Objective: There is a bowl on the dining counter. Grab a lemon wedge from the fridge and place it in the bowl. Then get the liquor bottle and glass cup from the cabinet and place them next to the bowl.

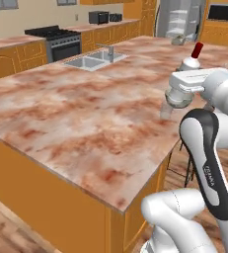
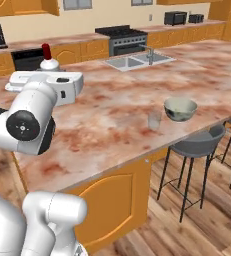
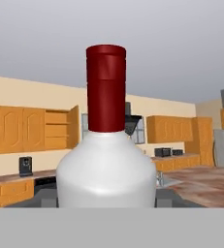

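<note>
White and smooth, the round-shouldered liquor bottle (image 3: 106, 177) stands upright in my gripper (image 2: 49, 75), its long axis vertical and its dark red cylindrical cap pointing straight up. My jaws are closed on its body, partly spread around it. It hangs above the mottled pink marble counter (image 2: 107, 107), well apart from the greenish bowl (image 2: 180, 109), which has the clear glass cup (image 2: 154, 120) just beside it.

I stand at a long island counter (image 1: 76, 113) of mottled reddish marble on orange wood cabinets. A steel double sink (image 1: 93, 60) with a faucet is set into it. Along the cream back wall sits a black range (image 1: 56, 40), with a microwave (image 1: 98, 17) further along. Dark bar stools (image 2: 197, 145) stand on the plank wood floor (image 2: 187, 225).
</note>
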You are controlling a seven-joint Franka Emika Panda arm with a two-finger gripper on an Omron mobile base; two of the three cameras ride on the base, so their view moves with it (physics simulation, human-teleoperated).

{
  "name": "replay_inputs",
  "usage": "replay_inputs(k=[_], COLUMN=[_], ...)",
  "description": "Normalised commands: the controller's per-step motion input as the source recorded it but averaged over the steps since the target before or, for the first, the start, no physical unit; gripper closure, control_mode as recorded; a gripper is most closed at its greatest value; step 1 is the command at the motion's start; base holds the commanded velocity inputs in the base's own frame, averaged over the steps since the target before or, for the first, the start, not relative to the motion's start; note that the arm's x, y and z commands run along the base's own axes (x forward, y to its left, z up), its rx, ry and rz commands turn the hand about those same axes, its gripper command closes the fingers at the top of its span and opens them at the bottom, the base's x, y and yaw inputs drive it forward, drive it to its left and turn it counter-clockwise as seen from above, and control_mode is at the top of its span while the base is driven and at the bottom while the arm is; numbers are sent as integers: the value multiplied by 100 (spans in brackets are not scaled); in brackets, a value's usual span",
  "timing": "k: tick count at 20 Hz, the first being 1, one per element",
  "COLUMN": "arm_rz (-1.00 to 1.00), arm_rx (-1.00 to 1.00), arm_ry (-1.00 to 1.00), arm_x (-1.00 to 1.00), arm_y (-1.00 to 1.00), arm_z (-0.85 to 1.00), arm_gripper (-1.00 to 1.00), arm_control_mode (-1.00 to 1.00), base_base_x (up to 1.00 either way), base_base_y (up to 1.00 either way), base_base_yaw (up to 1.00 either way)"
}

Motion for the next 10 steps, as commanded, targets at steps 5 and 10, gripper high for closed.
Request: replay_inputs(k=[5, 10], arm_rz=[0, 0], arm_rx=[0, 0], arm_ry=[0, 0], arm_x=[0, 0], arm_y=[0, 0], arm_z=[0, 0], arm_gripper=[100, 100], arm_control_mode=[100, 100], base_base_x=[59, 15], base_base_y=[-79, -98], base_base_yaw=[30, 25])
